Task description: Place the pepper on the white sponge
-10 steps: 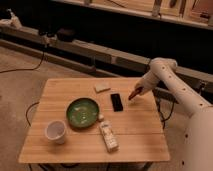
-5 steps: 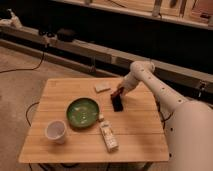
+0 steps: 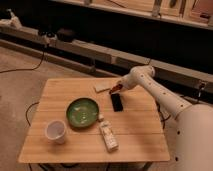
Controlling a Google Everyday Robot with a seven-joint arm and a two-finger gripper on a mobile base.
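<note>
My gripper [image 3: 117,88] is at the back middle of the wooden table [image 3: 65,150], at the end of the white arm reaching in from the right. It is shut on the small dark red pepper [image 3: 115,89], which shows at its tip. The white sponge [image 3: 102,88] lies flat on the table just left of the gripper, and the pepper hangs over or at its right end. I cannot tell whether the pepper touches the sponge.
A black flat slab [image 3: 117,102] lies just in front of the gripper. A green plate [image 3: 83,111] sits mid-table, a white cup [image 3: 55,131] at front left, and a long white remote-like object [image 3: 108,136] in front of the plate.
The gripper with the pepper has moved left, from right of the black slab, past its far end, to the right end of the white sponge.
</note>
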